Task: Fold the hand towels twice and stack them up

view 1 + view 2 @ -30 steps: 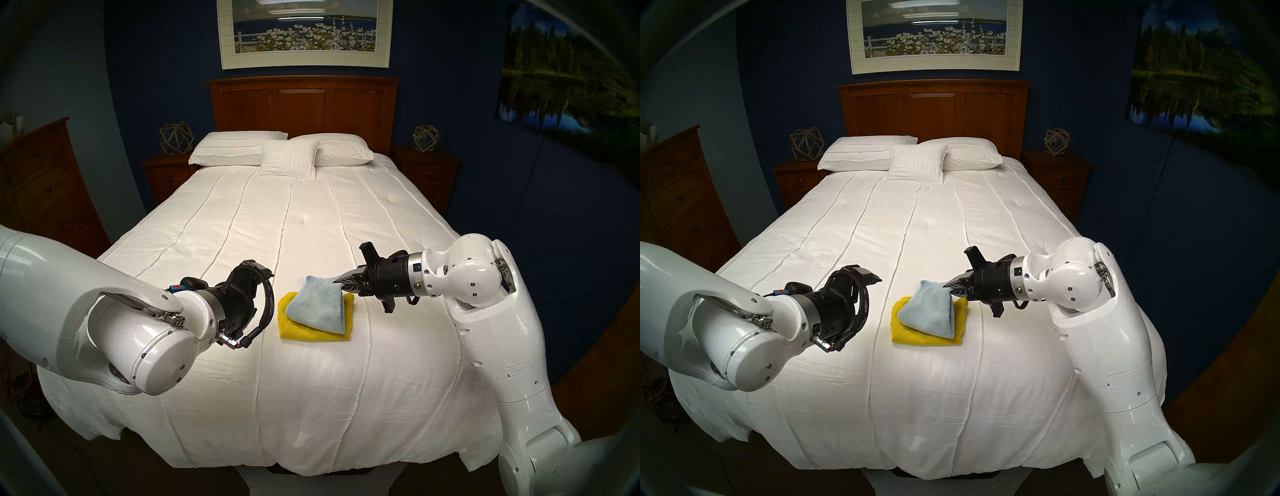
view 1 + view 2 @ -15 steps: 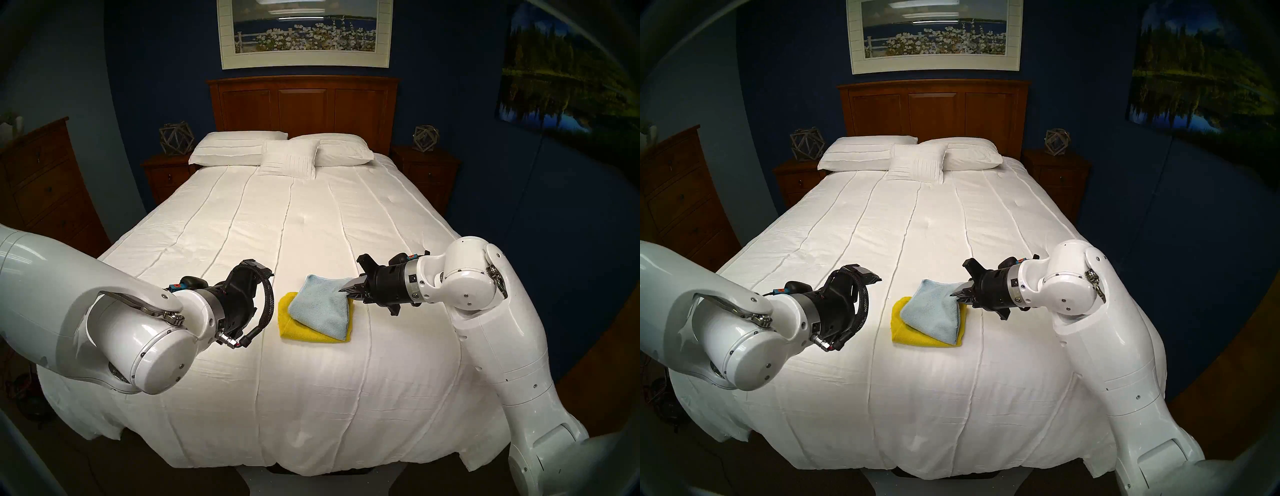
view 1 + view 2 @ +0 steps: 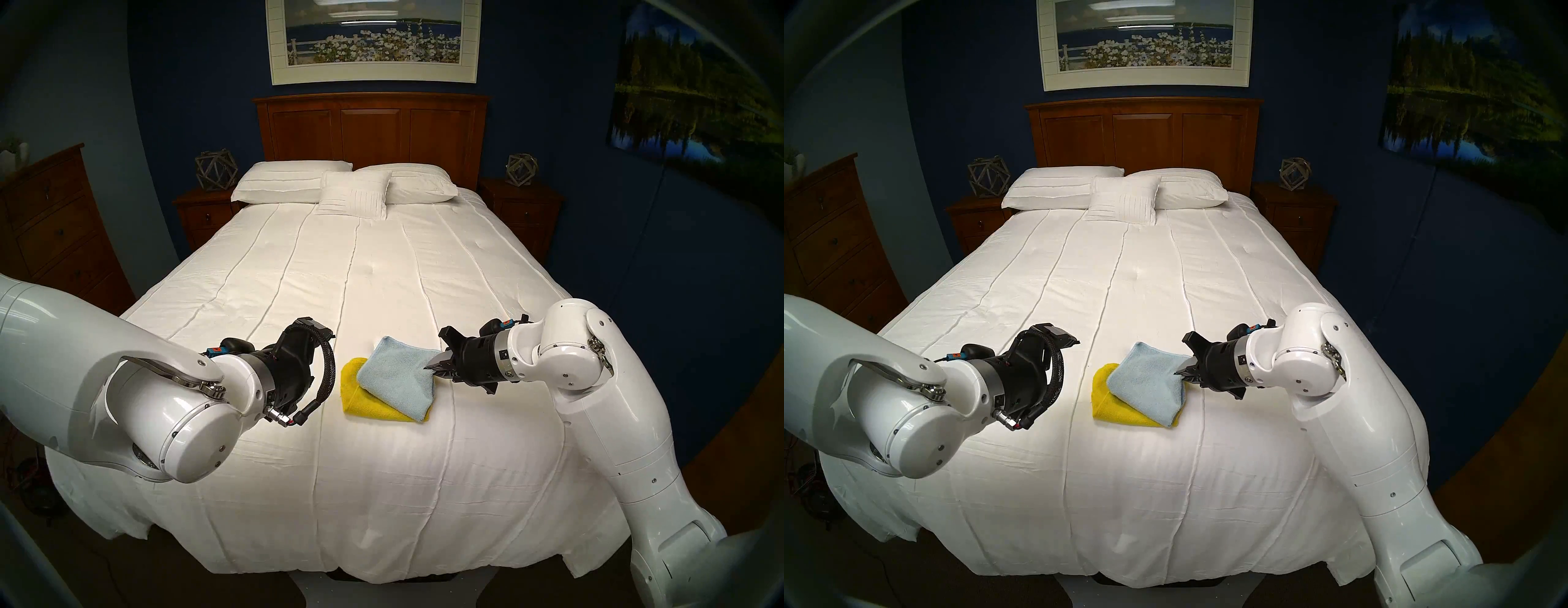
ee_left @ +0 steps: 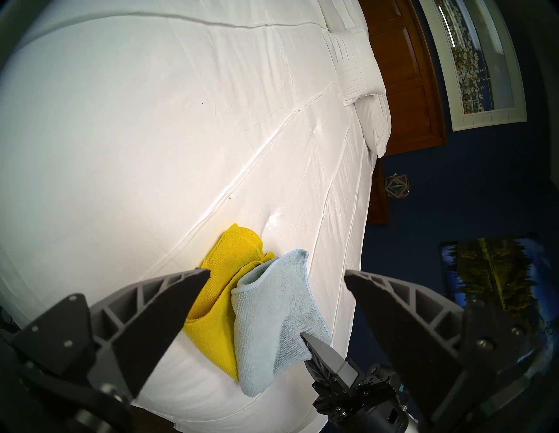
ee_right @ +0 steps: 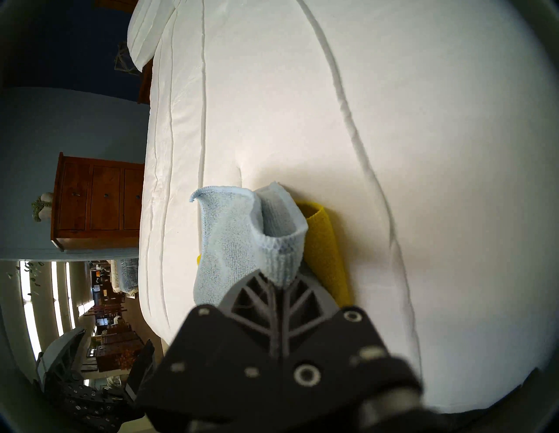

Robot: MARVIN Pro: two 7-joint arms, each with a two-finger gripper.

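The right gripper (image 3: 429, 368), clamped on a corner of the light blue towel (image 3: 396, 380), has been lowered and drawn slightly toward the bed's right edge, and its wrist has been rolled. The pinched corner, previously held up in a peak, has been brought down, so the blue towel is spread flatter over the yellow towel (image 3: 360, 399). More of the yellow towel's right side is covered.

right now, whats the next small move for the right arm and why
Probably open the right end effector and let go. It is shut on a corner of the folded blue towel, which already lies over the folded yellow towel on the bedspread, slightly askew. The left end effector is open, clear of both.
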